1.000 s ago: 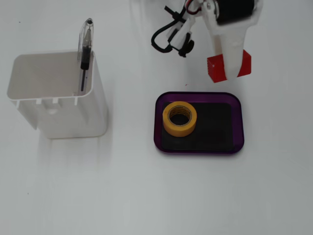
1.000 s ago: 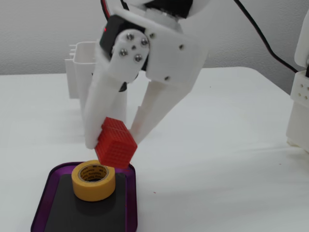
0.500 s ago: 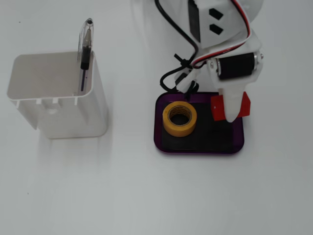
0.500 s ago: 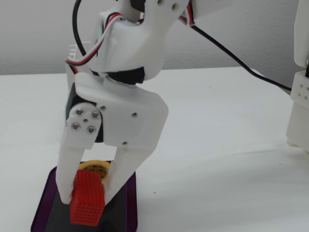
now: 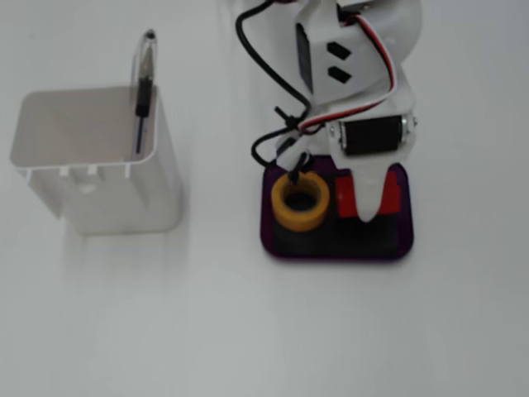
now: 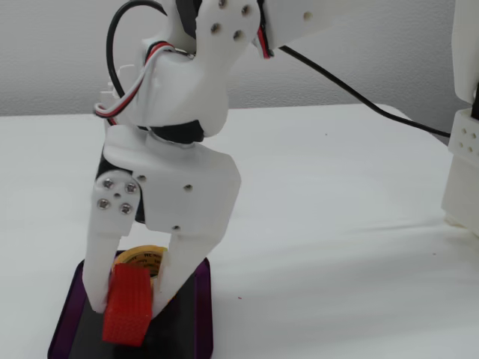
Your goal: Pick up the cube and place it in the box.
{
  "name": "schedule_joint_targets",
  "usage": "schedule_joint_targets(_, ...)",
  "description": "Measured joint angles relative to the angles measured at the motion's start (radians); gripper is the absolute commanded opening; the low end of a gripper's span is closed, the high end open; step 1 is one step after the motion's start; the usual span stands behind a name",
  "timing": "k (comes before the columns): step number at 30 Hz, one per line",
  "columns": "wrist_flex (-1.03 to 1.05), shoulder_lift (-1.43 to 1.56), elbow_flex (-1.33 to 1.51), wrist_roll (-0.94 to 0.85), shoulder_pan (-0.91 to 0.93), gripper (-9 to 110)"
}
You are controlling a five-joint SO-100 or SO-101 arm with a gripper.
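Observation:
The red cube (image 5: 345, 199) (image 6: 126, 315) sits between the white fingers of my gripper (image 5: 368, 212) (image 6: 132, 305), which is shut on it. In both fixed views the cube hangs low inside the purple box (image 5: 331, 255) (image 6: 203, 318), over the right half of its black bottom as seen from above. It is on its side, nearly level. I cannot tell whether it touches the bottom. A yellow tape roll (image 5: 301, 202) (image 6: 144, 259) lies in the box's left half, close beside the cube.
A tall white container (image 5: 95, 165) with a pen (image 5: 143, 87) stands left of the box in the top-down fixed view. The arm's black cable (image 5: 273, 149) loops above the tape roll. A white block-like structure (image 6: 464, 157) stands at the right edge.
The gripper has carried the cube from beyond the box's far edge to over the box and lowered it inside, next to the tape roll. The tape roll and container have not moved.

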Motion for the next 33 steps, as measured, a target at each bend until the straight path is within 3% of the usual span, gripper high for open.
schedule_joint_targets(11,0.008,0.000,0.000,-0.003,-0.002,9)
schedule_joint_targets(19,0.153,-0.002,-0.120,-0.003,0.009,9)
schedule_joint_targets(33,0.701,0.000,-0.822,-0.005,0.032,9)
